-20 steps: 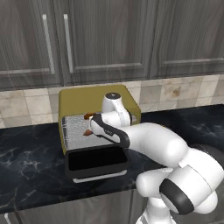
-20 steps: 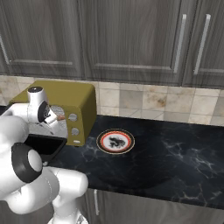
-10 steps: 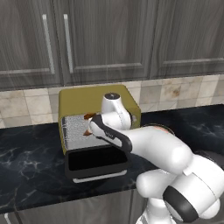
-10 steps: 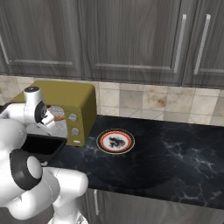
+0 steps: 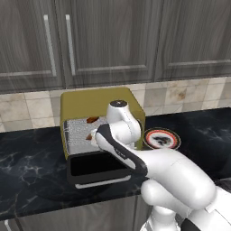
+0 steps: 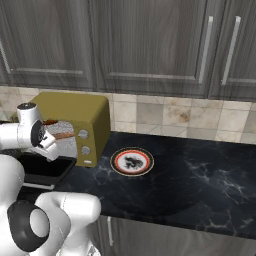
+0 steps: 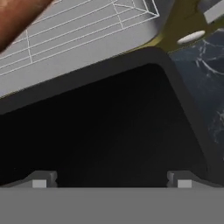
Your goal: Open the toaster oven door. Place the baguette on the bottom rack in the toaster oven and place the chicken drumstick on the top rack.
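The mustard-yellow toaster oven [image 5: 100,101] [image 6: 82,111] stands on the counter. Its door [image 5: 95,165] [image 6: 44,170] [image 7: 100,127] is folded down flat. Inside, the reddish chicken drumstick [image 5: 92,119] [image 6: 50,121] lies on the top rack [image 5: 79,124]. The slim brown baguette [image 6: 63,135] lies on the bottom rack [image 7: 83,30], and a brown end of food [image 7: 15,13] shows at the hand view's corner. My gripper [image 5: 94,140] [image 6: 50,143] [image 7: 109,183] hangs open over the door at the oven's mouth, with nothing between its fingertips [image 7: 40,181].
A round plate [image 5: 161,138] [image 6: 131,161] with an orange rim and dark pattern sits on the black marble counter [image 6: 200,175] right of the oven. Grey wall cabinets [image 5: 103,40] hang above. The oven's knobs [image 6: 83,142] face front on its right side.
My hand has drawn back a little from the oven's mouth, out over the lowered door. The jaws stay open, and the food on both racks has not moved.
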Controlling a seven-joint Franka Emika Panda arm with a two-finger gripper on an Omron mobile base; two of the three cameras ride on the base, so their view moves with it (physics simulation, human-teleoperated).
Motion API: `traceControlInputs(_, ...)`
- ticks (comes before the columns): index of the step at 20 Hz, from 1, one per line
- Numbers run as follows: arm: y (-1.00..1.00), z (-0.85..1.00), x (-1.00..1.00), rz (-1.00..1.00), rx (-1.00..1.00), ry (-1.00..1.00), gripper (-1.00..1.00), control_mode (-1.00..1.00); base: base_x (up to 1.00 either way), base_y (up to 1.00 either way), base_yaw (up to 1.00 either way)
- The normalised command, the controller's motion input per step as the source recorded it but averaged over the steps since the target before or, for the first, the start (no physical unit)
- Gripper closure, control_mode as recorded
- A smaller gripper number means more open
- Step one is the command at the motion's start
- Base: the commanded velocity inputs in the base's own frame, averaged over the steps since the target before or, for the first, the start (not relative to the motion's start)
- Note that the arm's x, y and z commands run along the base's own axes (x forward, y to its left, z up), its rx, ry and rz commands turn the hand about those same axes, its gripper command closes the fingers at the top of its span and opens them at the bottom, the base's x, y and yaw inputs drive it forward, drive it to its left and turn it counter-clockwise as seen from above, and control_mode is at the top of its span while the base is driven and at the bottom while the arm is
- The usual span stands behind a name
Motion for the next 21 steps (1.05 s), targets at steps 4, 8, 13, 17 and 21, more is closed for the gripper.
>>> traceControlInputs(4,-0.06,0.17,-0.65,0.35,-0.01,-0.02,-1.0,-1.0,0.0,0.0,0.0)
traceControlInputs(8,-0.04,0.17,-0.68,0.39,-0.05,-0.01,-1.0,-1.0,0.0,0.0,0.0)
traceControlInputs(13,-0.12,0.25,-0.62,0.33,-0.1,-0.07,-1.0,-1.0,0.0,0.0,0.0)
traceControlInputs(17,-0.23,0.33,-0.55,0.18,-0.05,-0.1,-1.0,-1.0,0.0,0.0,0.0)
traceControlInputs(21,-0.28,0.34,-0.56,0.07,0.0,-0.09,-1.0,-1.0,0.0,0.0,0.0)
